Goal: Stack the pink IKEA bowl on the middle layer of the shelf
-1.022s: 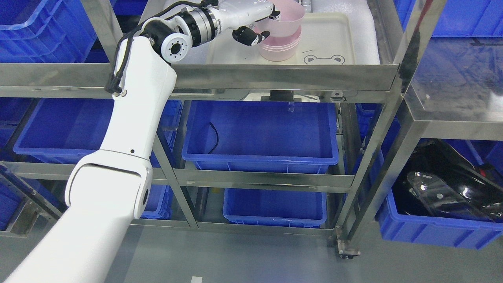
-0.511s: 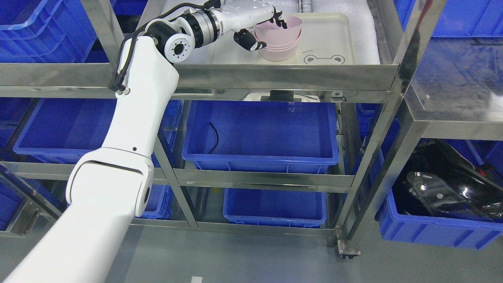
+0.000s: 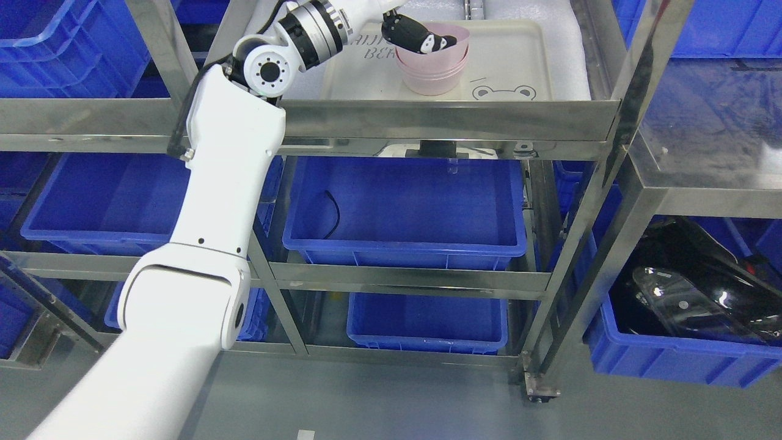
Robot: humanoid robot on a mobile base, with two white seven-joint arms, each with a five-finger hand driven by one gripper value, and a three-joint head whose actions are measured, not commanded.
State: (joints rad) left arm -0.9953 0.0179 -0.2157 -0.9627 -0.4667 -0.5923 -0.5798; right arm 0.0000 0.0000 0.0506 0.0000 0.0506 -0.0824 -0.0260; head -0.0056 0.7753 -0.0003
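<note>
Left hand [image 3: 408, 29] sits at the 10 o'clock rim of the pink bowl [image 3: 435, 50], grip state indeterminate. Bowl is nested in a pink stack [image 3: 432, 78] on the cream tray [image 3: 519, 61].

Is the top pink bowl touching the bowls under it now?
Touching: in the head view the top pink bowl sits nested in the pink bowl stack, its rim above the rims below.

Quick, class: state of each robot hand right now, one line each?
Left hand: over the rim of the stacked pink bowls on the tray; grip cannot be told.
Right hand: not in view.
</note>
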